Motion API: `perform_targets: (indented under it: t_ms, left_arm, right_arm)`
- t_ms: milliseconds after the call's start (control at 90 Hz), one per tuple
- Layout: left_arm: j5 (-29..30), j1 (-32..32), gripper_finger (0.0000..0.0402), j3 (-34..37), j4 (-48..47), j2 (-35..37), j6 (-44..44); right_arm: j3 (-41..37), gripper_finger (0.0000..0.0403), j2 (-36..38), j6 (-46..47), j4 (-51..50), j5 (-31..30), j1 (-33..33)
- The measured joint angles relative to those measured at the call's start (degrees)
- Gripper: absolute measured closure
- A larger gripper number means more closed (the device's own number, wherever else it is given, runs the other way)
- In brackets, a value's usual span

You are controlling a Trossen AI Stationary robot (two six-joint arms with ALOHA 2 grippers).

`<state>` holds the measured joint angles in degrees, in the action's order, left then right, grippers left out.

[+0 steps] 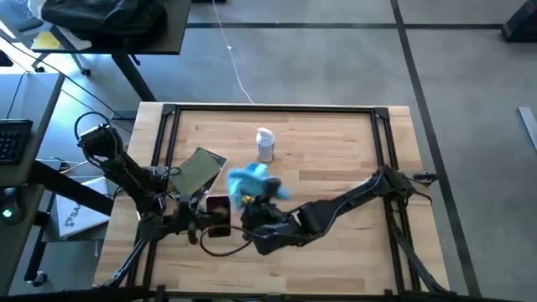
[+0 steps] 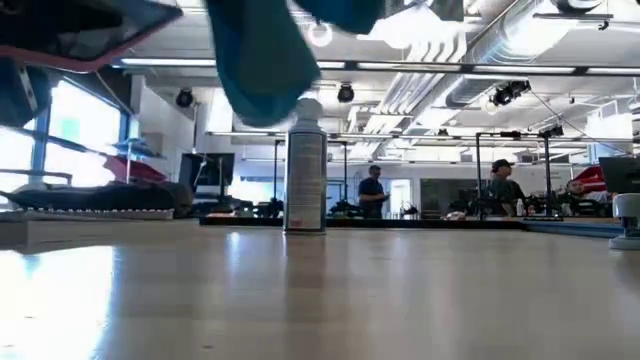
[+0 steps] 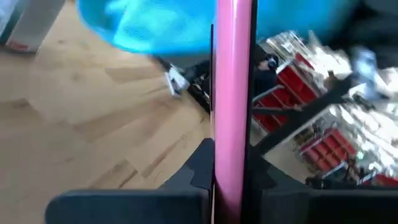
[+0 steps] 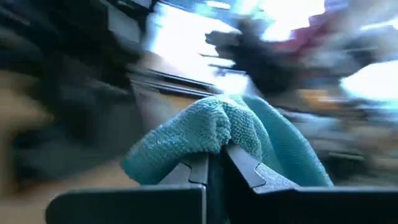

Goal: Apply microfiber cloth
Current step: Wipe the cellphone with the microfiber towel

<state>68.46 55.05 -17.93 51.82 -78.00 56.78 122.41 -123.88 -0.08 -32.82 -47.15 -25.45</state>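
Note:
The light-blue microfiber cloth (image 1: 248, 179) hangs bunched in my right gripper (image 1: 257, 206), which is shut on it near the table's middle. Just left of it, my left gripper (image 1: 206, 220) is shut on a flat pink-edged phone (image 1: 217, 208). In the left wrist view the phone (image 3: 234, 74) shows edge-on, with the cloth (image 3: 155, 25) just beyond it. A small white spray bottle (image 1: 265, 144) stands upright on the table behind the cloth. In the low view the cloth (image 2: 262, 60) hangs in front of the bottle (image 2: 305, 170). My left gripper pinches the phone between its two fingers, one on each flat face, at the phone's near end (image 3: 232, 163). The phone (image 2: 90, 45) is lifted clear of the table and tilted. My right gripper pinches a bunched fold of the cloth (image 4: 217, 134) between its two fingers, several layers together. The cloth bulges out past the fingers. Its loose end (image 2: 265, 105) hangs slack, clear of the table.
A flat olive-green pouch (image 1: 198, 168) lies on the table left of the cloth, close to the left arm. A black frame (image 1: 277, 109) runs along the table's edges. Bare wood lies to the right and toward the near edge.

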Motion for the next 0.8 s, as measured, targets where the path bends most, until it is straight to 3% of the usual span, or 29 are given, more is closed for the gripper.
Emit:
perform_targets:
  t_ms: [67,222,478,567,711,800]
  left_arm:
    - [-2.16,-1.00,0.0388,0.00,0.36,-0.01,2.09]
    - [-6.41,-2.21,0.0388,-1.27,0.41,0.00,3.41]
    - [-9.62,-2.23,0.0387,-4.38,-0.20,-0.04,-1.53]
    - [-9.83,-1.95,0.0387,-4.63,-0.17,-0.04,-1.87]
    - [-10.74,-1.46,0.0387,-4.66,-0.21,-0.04,-1.43]
    - [-11.94,-1.40,0.0387,-4.72,-0.56,-0.04,-1.33]
  right_arm:
    - [-1.86,0.0403,-0.01,1.37,3.62,5.55,0.90]
    - [-6.63,0.0403,-0.19,1.71,9.23,7.55,2.78]
    - [-13.71,0.0403,-0.08,0.62,23.83,16.24,4.85]
    - [-15.61,0.0403,0.03,-2.80,28.03,15.18,5.09]
    - [-16.35,0.0403,0.01,-13.01,31.45,6.74,4.45]
    - [-16.35,0.0403,0.01,-19.36,32.37,7.37,4.19]
